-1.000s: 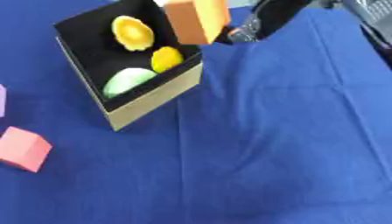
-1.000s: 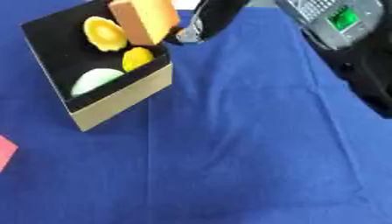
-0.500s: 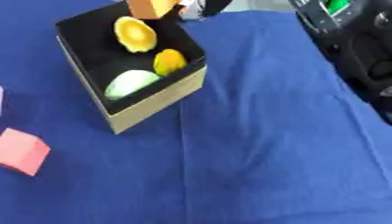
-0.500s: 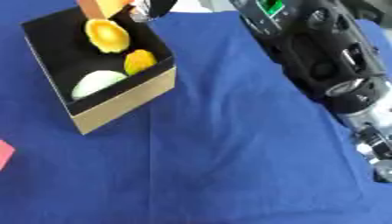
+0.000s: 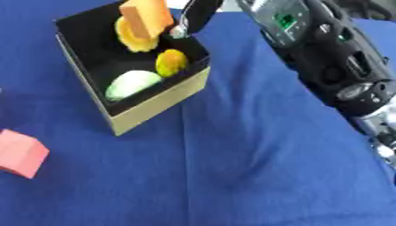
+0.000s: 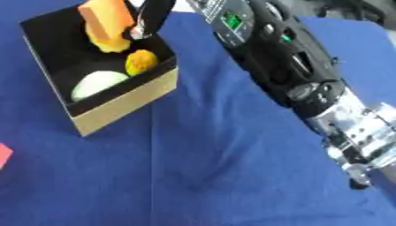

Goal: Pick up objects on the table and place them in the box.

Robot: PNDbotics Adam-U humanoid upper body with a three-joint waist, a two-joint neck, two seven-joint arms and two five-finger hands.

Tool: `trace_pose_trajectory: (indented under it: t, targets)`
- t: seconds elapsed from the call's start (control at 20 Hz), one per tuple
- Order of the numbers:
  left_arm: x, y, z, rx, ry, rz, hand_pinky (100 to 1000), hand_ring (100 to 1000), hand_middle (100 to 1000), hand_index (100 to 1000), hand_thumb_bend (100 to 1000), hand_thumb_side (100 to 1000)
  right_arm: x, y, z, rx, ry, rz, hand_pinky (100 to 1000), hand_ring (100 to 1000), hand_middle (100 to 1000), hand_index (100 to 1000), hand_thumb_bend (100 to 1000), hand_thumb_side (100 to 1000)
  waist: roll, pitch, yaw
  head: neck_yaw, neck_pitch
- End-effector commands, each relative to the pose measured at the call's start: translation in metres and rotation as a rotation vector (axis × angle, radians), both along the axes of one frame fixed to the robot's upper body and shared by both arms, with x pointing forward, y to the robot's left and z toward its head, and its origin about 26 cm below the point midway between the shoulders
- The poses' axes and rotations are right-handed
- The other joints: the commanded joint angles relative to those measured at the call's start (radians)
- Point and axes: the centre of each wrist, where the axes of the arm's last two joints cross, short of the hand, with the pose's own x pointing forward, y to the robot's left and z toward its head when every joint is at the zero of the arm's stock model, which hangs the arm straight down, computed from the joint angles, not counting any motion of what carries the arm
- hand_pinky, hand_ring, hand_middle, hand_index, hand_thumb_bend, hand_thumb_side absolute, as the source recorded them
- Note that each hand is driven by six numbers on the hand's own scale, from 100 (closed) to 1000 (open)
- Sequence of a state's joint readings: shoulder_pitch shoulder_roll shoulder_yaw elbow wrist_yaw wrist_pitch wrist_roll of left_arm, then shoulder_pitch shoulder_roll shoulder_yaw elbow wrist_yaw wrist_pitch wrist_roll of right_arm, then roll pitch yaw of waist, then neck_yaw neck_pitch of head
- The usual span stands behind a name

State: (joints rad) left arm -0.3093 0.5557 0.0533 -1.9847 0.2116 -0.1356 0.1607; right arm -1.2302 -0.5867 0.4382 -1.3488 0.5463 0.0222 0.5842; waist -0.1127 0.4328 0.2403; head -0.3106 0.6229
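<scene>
pink block (image 5: 21,153) waits at the bench's (image 5: 255,176) left edge. box (image 5: 154,106) near the far-left corner holds three pieces. right hand (image 5: 195,15) pinches an orange block (image 5: 145,16) over it, likely placing; next, let go.

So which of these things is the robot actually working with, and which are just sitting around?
Part of the job:
- orange block, held over the box by the right hand
- yellow pieces and pale green piece, already in the box
- pink block, on the table outside the box

Just there:
- blue tablecloth
</scene>
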Motion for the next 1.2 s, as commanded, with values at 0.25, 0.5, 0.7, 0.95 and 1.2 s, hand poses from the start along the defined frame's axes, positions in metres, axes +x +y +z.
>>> trace_pose_trajectory:
  t: [0.25,0.5,0.7,0.95,1.2]
  targets:
    - [-0.002,0.001,0.01,0.014,-0.03,-0.005,785,787,759,894,225,807,0.013,-0.001,-0.011,-0.079,-0.006,-0.012,852,845,794,861,554,121,0.013,-0.018,0.006,-0.009,-0.01]
    - [-0.003,0.001,0.009,0.01,-0.025,-0.002,784,787,759,895,226,808,0.013,-0.003,-0.01,-0.107,-0.032,-0.015,872,870,831,921,571,143,0.014,-0.018,0.002,-0.005,-0.006]
    - [-0.003,0.001,0.008,0.007,-0.021,-0.001,783,787,759,894,226,807,0.01,-0.004,-0.006,-0.108,-0.062,-0.02,864,858,817,910,556,158,0.017,-0.021,-0.004,-0.004,-0.003]
    - [-0.003,0.002,0.005,0.005,-0.012,0.005,783,787,759,893,225,807,0.004,-0.008,-0.003,-0.054,-0.076,0.005,848,830,786,869,518,152,0.025,-0.029,-0.014,-0.002,0.005]
    - [-0.005,0.005,0.001,0.003,0.001,0.023,783,787,759,892,225,806,-0.019,-0.024,0.012,-0.031,-0.143,0.053,839,811,758,840,467,142,0.036,-0.044,-0.043,0.02,0.022]
